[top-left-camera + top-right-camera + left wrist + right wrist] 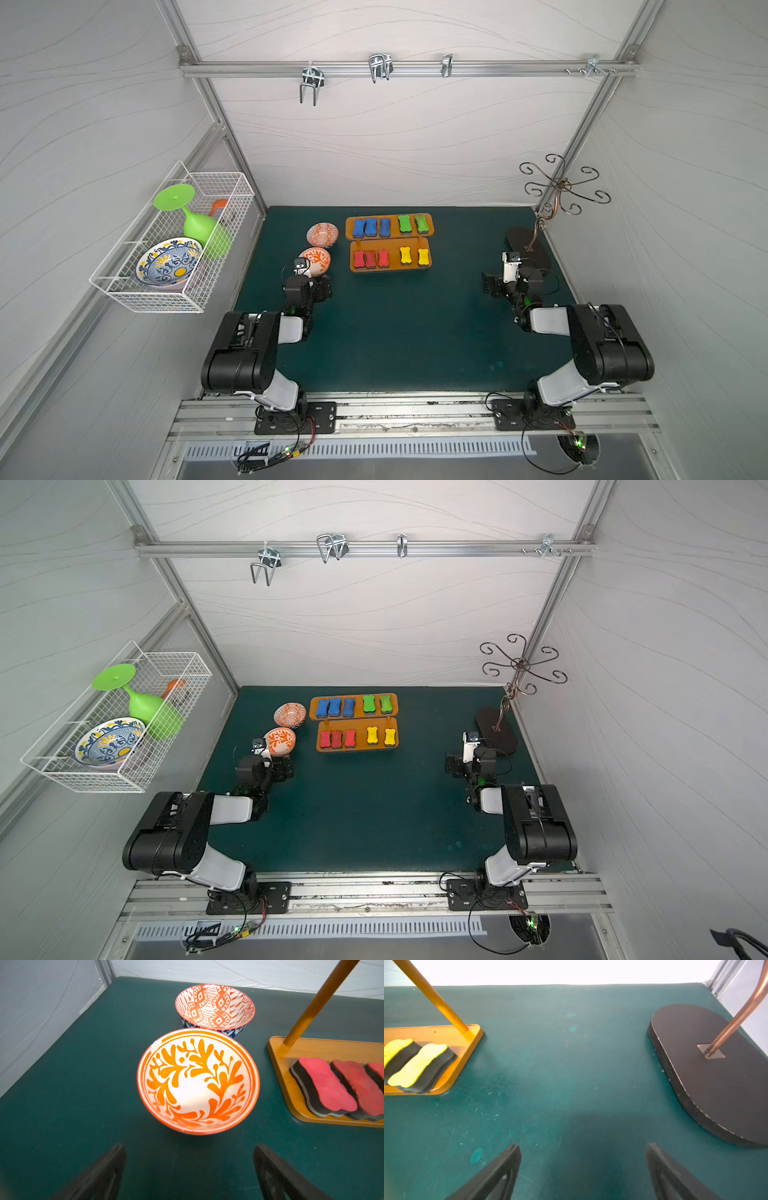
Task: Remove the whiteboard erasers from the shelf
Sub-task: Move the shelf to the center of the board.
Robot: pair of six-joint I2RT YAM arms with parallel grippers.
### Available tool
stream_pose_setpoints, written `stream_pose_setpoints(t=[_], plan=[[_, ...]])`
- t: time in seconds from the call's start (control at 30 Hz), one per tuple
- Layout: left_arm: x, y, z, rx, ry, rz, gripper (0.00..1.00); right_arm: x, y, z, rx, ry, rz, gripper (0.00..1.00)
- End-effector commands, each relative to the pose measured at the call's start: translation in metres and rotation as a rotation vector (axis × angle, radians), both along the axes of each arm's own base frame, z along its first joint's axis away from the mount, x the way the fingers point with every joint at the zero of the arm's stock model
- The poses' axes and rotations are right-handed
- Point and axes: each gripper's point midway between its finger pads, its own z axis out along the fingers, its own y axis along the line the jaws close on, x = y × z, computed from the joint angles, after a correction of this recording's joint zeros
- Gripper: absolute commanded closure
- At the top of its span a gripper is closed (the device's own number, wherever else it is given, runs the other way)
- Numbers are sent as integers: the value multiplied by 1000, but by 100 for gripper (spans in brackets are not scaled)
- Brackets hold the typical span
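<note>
At 6 o'clock, both arms are mounted on the metal rail (415, 411) at the near edge of the green mat (407, 340). The left gripper (190, 1147) hangs over the mat at about 9 o'clock, jaws spread wide with nothing between them. Just ahead of it, not touching, stands a bowl with orange leaves (198, 1082), and close behind that a bowl with red diamonds (215, 1006). The right gripper (584, 1146) hangs at about 3 o'clock, equally wide and empty, over bare mat between the shelf's corner and a dark oval base (716, 1088). The shelf (394, 255) stands toward 12 o'clock, and all ten whiteboard erasers (335, 707) lie on it. Three red erasers (370, 259) and two yellow erasers (405, 255) are on the nearer board, which rests on the mat, and three blue erasers (370, 227) and two green erasers (404, 223) are on the farther one. From the oval base at 2 o'clock a copper scroll stand (561, 183) rises. On the wall past 9 o'clock a white wire basket (158, 302) holds a green goblet (199, 226) and a blue-and-yellow bowl (168, 262). Farthest off, metal hooks (380, 66) hang from the back rail.
</note>
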Motion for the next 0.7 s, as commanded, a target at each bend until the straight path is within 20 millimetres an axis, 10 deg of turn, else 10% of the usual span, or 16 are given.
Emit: stream_pose_setpoints(t=[0.0, 0.47, 0.57, 0.67], plan=[[17, 5, 25, 2, -94, 22, 0, 6, 6, 8, 17, -31, 18, 1], [17, 6, 30, 6, -108, 28, 0, 7, 3, 10, 9, -40, -10, 1], [9, 12, 51, -9, -77, 75, 0, 11, -7, 40, -150, 0, -202, 1], [-11, 14, 77, -59, -72, 120, 0, 9, 26, 78, -175, 68, -140, 1]])
